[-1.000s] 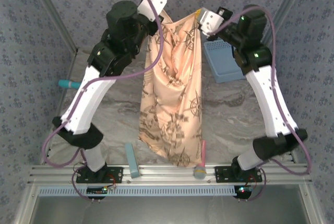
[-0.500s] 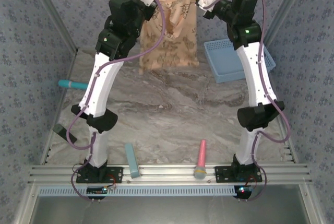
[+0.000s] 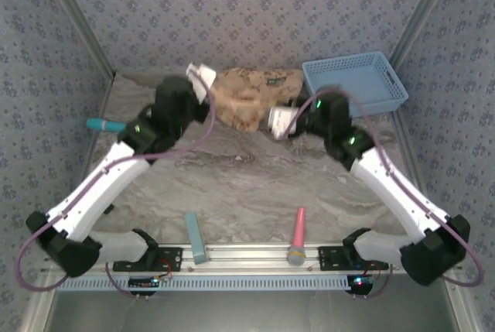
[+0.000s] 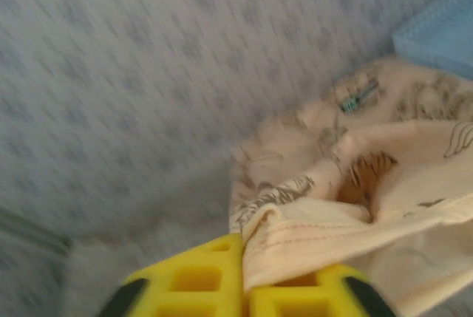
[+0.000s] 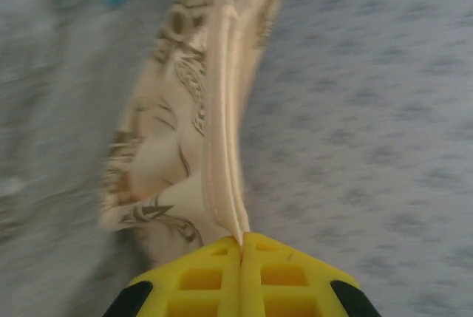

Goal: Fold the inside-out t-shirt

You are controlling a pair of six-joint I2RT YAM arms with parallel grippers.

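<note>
The left claw is pinched shut on a stitched hem of the inside-out t-shirt, with raw seam showing just above its yellow fingers. The right claw is likewise clamped tight on a doubled seam edge, and cloth trails away from it.

The shirt hangs from both raised claws, its far part coming down on the tabletop, just left of the blue basket and level with it. Whether cloth and basket touch I cannot tell. Its small dark label faces up on the part of the shirt nearer the basket.

Both claws are held well above the tabletop. The left grips the side farthest from the basket, and the right grips the edge nearer the arms' bases than the basket is.

Gripping two separate points on the seams looks meant to let the arms pull the cloth taut and spread it flat on the open tabletop, clear of the basket. From the crumpled look, no fold has been made yet. The risk is a hem slipping free or the cloth snagging the basket rim.
</note>
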